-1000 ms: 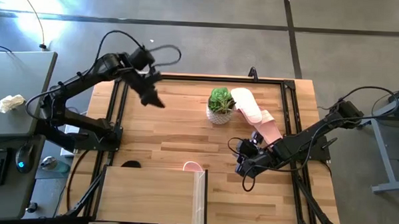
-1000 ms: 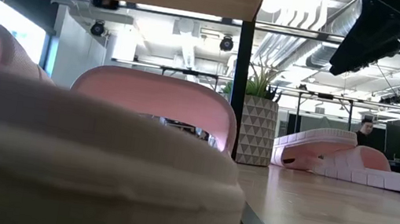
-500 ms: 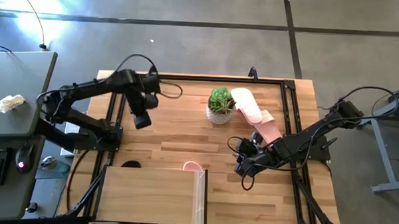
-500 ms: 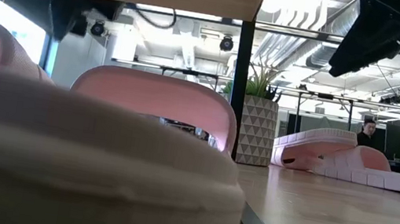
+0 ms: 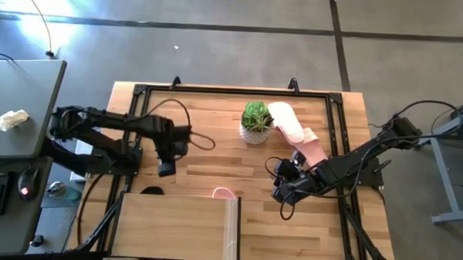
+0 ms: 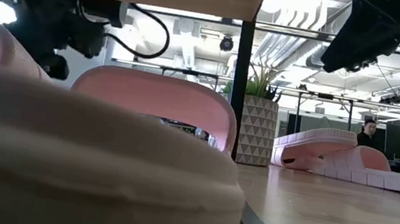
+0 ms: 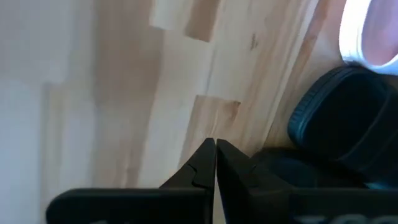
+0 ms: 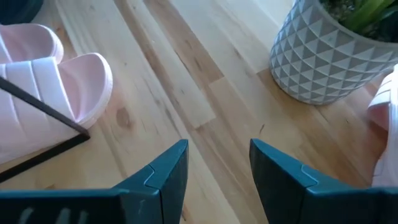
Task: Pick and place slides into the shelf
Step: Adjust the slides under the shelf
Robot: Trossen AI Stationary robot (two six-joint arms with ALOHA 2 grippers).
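Observation:
The light-wood shelf stands at the table's near edge. A black slide and a pink slide poke out from under its far side, and pink slides fill the low view's foreground. Two more pink slides lie at the far right; the farther one rests partly on the other, next to the plant. My left gripper is shut with nothing in it and points down just beyond the black slide. My right gripper hangs open over bare wood right of the shelf.
A small green plant in a white patterned pot stands at the middle far side, close to the two pink slides. Bare tabletop lies between the plant and the shelf. A black frame runs round the table's edges.
My left gripper has swung from high over the table's far left down and toward the near edge, tipping to point more steeply down. It now sits low, just beyond the shelf's left part, and has stayed shut.

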